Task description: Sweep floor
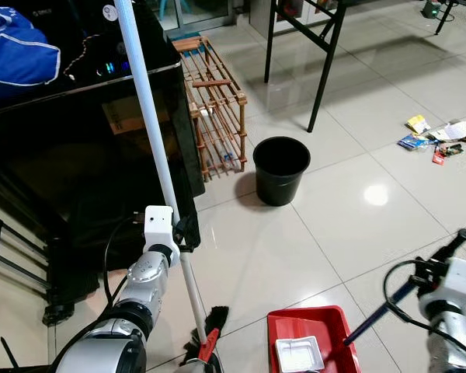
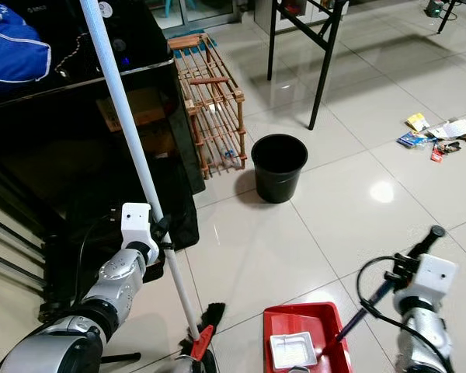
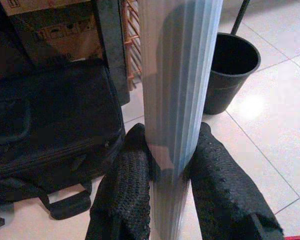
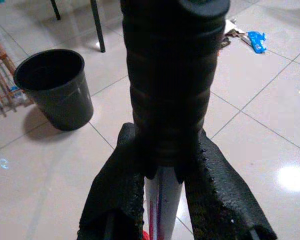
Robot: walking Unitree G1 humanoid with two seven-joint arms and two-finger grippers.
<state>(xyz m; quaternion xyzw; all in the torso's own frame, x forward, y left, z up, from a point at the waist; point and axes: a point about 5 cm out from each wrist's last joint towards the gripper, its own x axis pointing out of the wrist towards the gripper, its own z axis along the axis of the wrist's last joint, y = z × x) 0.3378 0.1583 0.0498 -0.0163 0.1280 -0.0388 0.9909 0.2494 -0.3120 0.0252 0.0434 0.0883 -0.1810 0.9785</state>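
A broom with a long pale ribbed pole (image 1: 151, 124) leans up past my head; its black bristles (image 1: 210, 330) rest on the tile by my feet. My left gripper (image 1: 188, 233) is shut on the pole (image 3: 177, 100) about halfway up. A red dustpan (image 1: 311, 342) sits on the floor at the bottom with a white tray-like piece (image 1: 299, 353) in it. My right gripper (image 1: 431, 268) is shut on the dustpan's black handle grip (image 4: 167, 85). Scattered litter (image 1: 439, 136) lies on the tiles at the far right.
A black bin (image 1: 279, 169) stands on the tiles ahead. A wooden rack (image 1: 216, 105) leans by a dark cabinet (image 1: 85, 148) on the left, with a black bag (image 3: 45, 120) at its foot. Black table legs (image 1: 326, 62) rise behind the bin.
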